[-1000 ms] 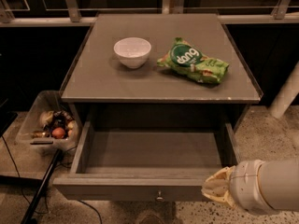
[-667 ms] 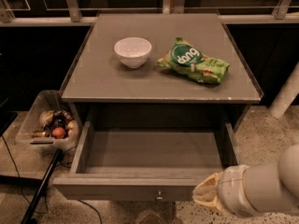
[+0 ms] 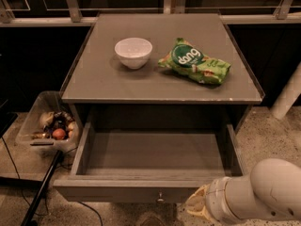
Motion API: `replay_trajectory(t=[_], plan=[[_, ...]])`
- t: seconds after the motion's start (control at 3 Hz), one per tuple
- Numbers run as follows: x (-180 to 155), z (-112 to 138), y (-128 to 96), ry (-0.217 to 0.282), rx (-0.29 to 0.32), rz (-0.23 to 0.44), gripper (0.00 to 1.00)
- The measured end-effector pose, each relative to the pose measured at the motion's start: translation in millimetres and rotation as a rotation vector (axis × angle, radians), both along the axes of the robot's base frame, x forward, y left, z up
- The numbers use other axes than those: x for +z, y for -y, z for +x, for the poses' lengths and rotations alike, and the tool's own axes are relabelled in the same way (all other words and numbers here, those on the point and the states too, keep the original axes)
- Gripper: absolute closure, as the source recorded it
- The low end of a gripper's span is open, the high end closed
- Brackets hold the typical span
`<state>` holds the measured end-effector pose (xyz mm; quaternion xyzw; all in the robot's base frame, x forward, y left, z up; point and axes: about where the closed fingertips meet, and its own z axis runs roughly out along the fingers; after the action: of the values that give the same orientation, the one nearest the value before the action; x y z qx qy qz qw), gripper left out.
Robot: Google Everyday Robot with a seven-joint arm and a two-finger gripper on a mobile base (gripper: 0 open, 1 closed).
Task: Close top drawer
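Gripper (image 3: 196,206) sits at the open drawer's (image 3: 117,192) front, right of the knob (image 3: 160,197); its grip can't be told. Approach step. Next, push straight in.

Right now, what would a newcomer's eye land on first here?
The top drawer, pulled wide open and empty, fills the lower middle. The claw on its pale arm is by the drawer's front panel, right of the knob. On the cabinet top, a white bowl stands left of a green snack bag.
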<state>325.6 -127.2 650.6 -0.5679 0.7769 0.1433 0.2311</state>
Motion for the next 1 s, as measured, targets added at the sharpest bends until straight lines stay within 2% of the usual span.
replay_trajectory(t=[0.33,1.0], plan=[[-0.9,1.1,0.2,0.003,-0.003,-0.001,0.82],[-0.9,1.1,0.2,0.003,-0.003,-0.001,0.35]])
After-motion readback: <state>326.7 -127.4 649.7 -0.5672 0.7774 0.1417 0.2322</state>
